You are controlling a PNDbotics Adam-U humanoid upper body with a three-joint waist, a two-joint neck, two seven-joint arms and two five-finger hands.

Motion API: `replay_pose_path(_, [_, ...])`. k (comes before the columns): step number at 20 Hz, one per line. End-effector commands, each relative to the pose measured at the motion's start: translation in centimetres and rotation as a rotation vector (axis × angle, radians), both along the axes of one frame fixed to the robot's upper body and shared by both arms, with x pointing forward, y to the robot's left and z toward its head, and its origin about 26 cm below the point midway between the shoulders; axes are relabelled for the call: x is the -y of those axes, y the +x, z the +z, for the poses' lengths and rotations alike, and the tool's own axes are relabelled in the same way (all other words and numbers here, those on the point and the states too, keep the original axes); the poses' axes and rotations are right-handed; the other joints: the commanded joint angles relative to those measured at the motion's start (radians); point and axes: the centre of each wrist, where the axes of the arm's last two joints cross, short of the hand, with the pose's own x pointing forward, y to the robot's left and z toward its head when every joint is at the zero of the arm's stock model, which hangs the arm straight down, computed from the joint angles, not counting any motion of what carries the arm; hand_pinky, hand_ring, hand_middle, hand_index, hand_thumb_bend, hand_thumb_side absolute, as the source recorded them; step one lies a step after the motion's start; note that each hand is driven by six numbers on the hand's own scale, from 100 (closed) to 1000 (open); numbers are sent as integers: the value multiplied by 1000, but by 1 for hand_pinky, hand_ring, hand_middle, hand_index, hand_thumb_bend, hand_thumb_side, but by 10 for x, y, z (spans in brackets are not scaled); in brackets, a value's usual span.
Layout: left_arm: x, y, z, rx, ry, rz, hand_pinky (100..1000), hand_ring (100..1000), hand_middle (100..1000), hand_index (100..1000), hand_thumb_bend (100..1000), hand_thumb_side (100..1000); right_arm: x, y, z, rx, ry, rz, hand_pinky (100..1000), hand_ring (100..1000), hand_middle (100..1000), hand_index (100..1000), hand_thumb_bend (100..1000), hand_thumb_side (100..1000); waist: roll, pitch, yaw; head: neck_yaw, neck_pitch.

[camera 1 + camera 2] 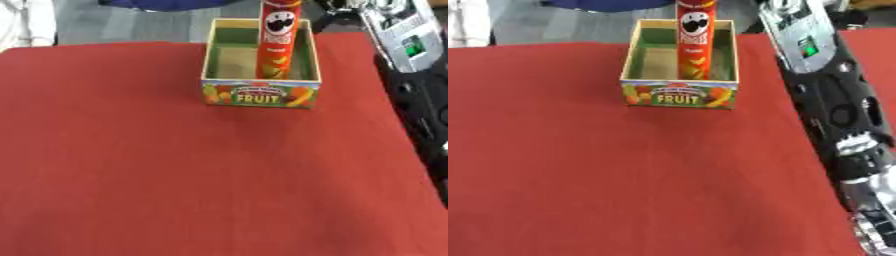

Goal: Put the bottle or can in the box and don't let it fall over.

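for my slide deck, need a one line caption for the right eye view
Red chip can standing upright inside the fruit box on the red table, robot's right arm alongside.

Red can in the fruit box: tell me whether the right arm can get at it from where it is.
Probably yes: the red can stands upright in the fruit box, its upper half clear above the rim, and the right arm lies beside it, nothing between.

Fruit box (679, 95) sits toward far edge of red cloth (605, 175), open top, green inner walls, "FRUIT" on near panel; tall red chip can (695, 40) stands upright inside box, against its right half, top cut off by frame; right arm (833, 110), black with silver joints, runs down right of box, well apart from it; hand itself hidden.
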Motion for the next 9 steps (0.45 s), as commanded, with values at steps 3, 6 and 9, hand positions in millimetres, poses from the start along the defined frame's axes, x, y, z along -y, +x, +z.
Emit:
replay_pose_path(3, [-7, -2, 8, 14, 37, 10, 723, 803, 752, 787, 423, 774, 18, -21, 21, 54, 3, 7, 757, 798, 891, 860, 1000, 541, -1, -32, -5, 9, 16])
replay_pose_path(6, [-8, -3, 8, 14, 40, 14, 722, 803, 752, 787, 423, 774, 28, -33, 17, 40, -18, 2, 743, 769, 870, 849, 1000, 541, -3, -36, -8, 14, 22])
replay_pose_path(9, [-8, -3, 8, 13, 42, 16, 722, 803, 752, 787, 423, 774, 38, -47, 8, 10, -35, -2, 733, 739, 857, 843, 1000, 541, -4, -38, -11, 19, 24])
